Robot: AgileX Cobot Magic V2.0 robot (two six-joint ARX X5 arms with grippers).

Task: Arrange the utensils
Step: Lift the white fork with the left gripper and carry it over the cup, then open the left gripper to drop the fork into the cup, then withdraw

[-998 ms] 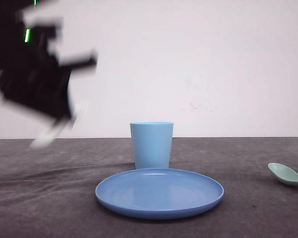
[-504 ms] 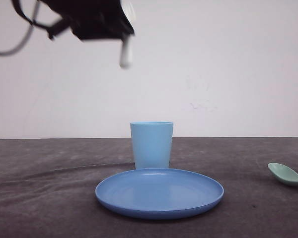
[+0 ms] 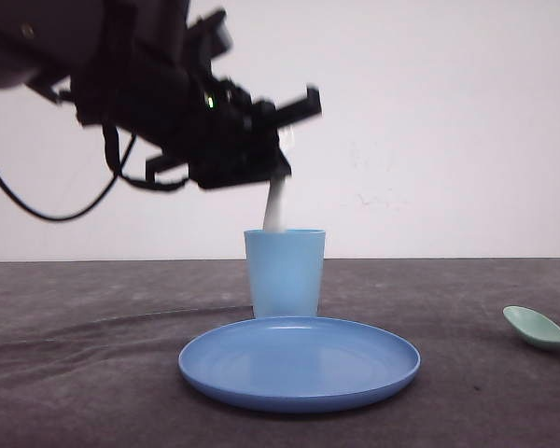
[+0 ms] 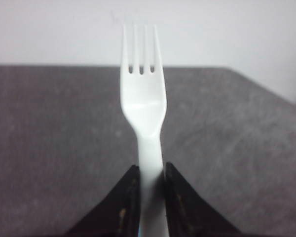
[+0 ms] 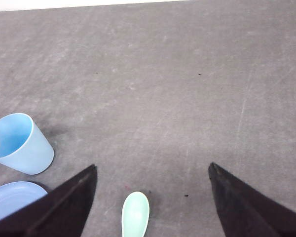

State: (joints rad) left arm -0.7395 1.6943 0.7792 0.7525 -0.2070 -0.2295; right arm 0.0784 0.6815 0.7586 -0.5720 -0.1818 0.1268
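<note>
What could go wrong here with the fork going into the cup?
The left gripper pinches only the fork handle, so the fork may tilt or slip. Its lower end sits at the cup rim; a nudge could tip the cup onto the plate. The spoon lies far right, near the front view's edge.
</note>
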